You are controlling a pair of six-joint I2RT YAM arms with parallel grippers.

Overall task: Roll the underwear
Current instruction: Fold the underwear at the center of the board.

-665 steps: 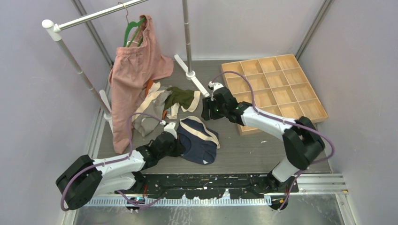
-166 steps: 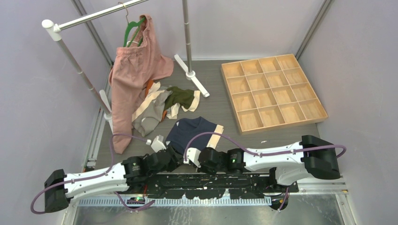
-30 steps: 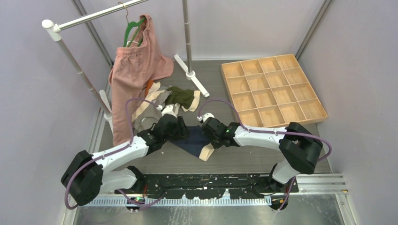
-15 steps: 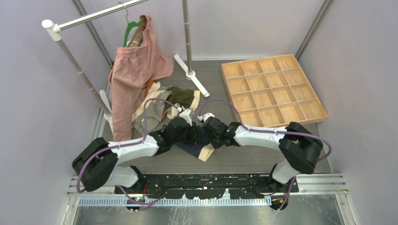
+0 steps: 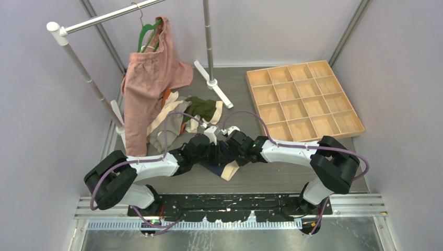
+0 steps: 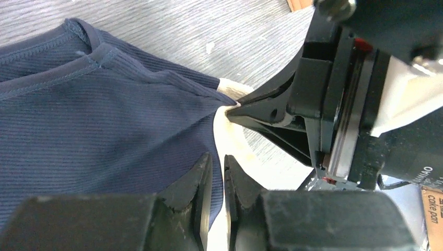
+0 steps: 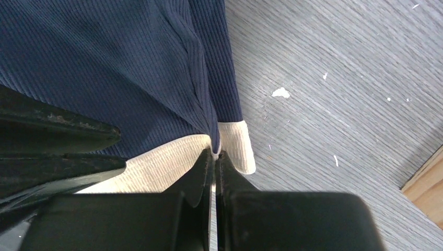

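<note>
The navy underwear lies bunched on the table between both arms, and its cream waistband hangs toward the near side. My left gripper faces the right gripper almost tip to tip. In the left wrist view my left gripper is closing on the navy underwear, at the seam with the waistband. The right gripper's tips pinch the same edge just beyond. In the right wrist view my right gripper is shut on the cream waistband, below the navy cloth.
A heap of other underwear, with an olive green pair, lies behind the left arm. A large pink garment hangs from a green hanger on the rack. The rack's white foot stands at the middle back. A wooden compartment tray sits at the right.
My left gripper has slid right until it meets the right gripper, and its jaws are closing on the navy underwear. The right gripper has come down and closed on the waistband.
</note>
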